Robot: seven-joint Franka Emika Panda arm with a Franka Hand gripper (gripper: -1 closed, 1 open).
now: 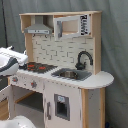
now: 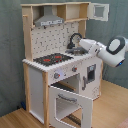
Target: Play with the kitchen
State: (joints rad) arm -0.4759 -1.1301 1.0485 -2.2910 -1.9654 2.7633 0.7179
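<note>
One toy kitchen [image 2: 60, 65] pretty much fills both exterior views, a tall white and light-wood unit standing on a wooden floor [image 2: 15, 119] in front of a grey curtain backdrop [image 1: 114, 40]. Up top there's a grey hood [image 2: 49, 21] next to an open cubby, with a pegboard back panel below it. On the worktop, the black hob [image 2: 52, 59] with red rings sits toward the second exterior view's left, and the steel sink [image 1: 70, 74] with its curved black faucet [image 1: 83, 59] is beside it. Knobs [image 2: 56, 75] run along the front under the hob. The oven door [image 2: 70, 102] is hanging open, swung outward in the second exterior view. The white robot arm [image 2: 107, 50] comes in from the second exterior view's right, held up in front of the kitchen, away from the sink and faucet. Can't tell what the jaws are doing, since the tip is lost against the faucet and sink.
</note>
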